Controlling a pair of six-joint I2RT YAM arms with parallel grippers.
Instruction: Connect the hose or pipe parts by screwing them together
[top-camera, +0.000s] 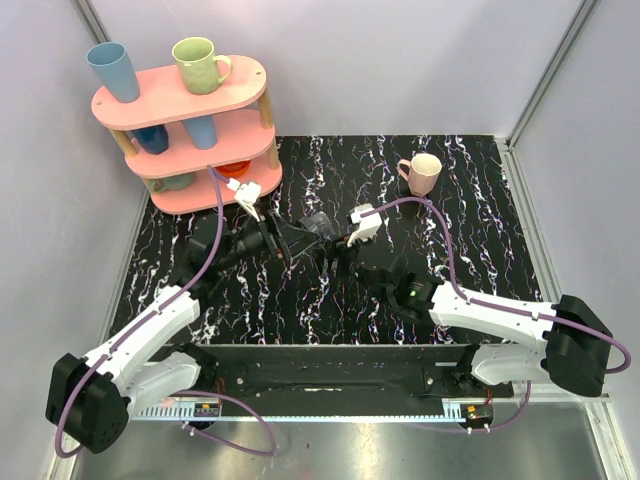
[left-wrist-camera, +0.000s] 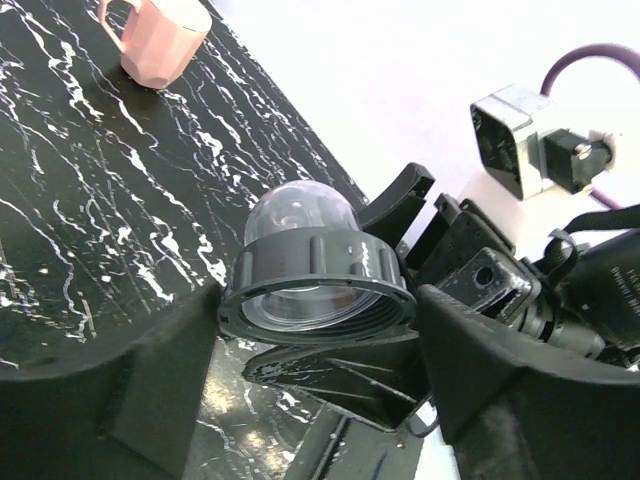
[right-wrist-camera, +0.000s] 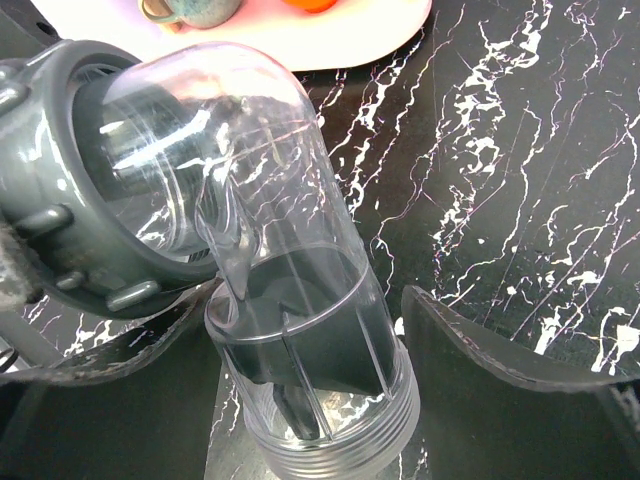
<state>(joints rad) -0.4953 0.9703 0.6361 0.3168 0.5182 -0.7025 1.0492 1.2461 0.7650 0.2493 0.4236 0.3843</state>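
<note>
A clear elbow-shaped tube (right-wrist-camera: 270, 230) hangs above the middle of the black marble table (top-camera: 480, 230). My right gripper (right-wrist-camera: 300, 320) is shut on its lower leg, just above the threaded end (right-wrist-camera: 320, 440). A dark grey ring fitting (left-wrist-camera: 315, 270) sits on the tube's other end, with the clear bend (left-wrist-camera: 300, 212) poking out behind it. My left gripper (left-wrist-camera: 315, 300) has one finger against each side of that ring. In the top view the left gripper (top-camera: 290, 240) and the right gripper (top-camera: 340, 243) meet nose to nose around the parts (top-camera: 318, 225).
A pink mug (top-camera: 424, 172) stands at the back right of the table. A pink three-tier shelf (top-camera: 250, 85) with mugs and cups stands at the back left, close behind the left wrist. Grey walls close in the table's sides.
</note>
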